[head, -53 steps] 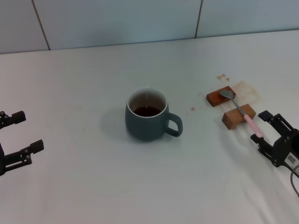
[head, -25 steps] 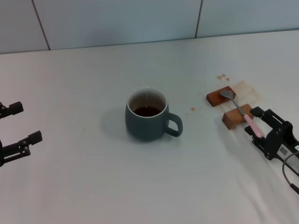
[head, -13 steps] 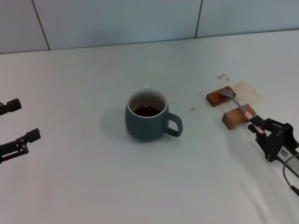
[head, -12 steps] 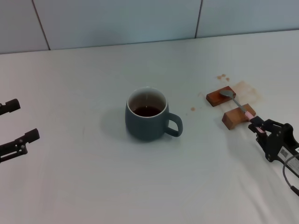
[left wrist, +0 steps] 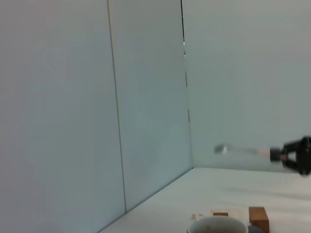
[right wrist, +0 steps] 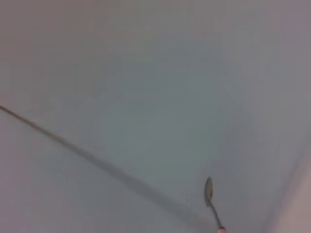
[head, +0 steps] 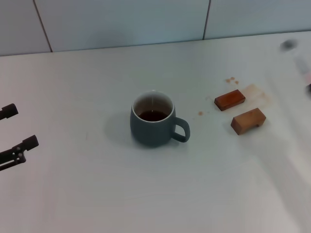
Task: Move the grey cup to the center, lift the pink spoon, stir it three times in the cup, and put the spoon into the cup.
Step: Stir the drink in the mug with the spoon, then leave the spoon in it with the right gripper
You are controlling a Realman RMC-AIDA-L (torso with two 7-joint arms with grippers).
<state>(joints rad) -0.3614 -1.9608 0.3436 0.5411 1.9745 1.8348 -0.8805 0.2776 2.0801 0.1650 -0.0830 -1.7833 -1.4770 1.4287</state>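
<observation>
The grey cup (head: pixel 154 124) stands mid-table with dark liquid inside and its handle toward the right. The pink spoon (head: pixel 293 52) is up in the air at the far right, blurred, its silver bowl (head: pixel 288 45) highest. In the left wrist view the spoon (left wrist: pixel 241 150) sticks out level from my right gripper (left wrist: pixel 279 155), which is shut on its pink handle, high above the table. The right wrist view shows the spoon's bowl (right wrist: pixel 209 188) against the wall. My left gripper (head: pixel 17 127) hangs open at the left edge, far from the cup.
Two brown wooden blocks (head: pixel 230 99) (head: pixel 248 120) lie right of the cup, with brown stains (head: pixel 257 93) on the white table beside them. The tiled wall runs along the back. The cup's rim (left wrist: pixel 216 225) and a block (left wrist: pixel 258 219) show low in the left wrist view.
My right gripper shut on the spoon's handle and raised it off the two blocks, up and to the far right. My left gripper rose slightly.
</observation>
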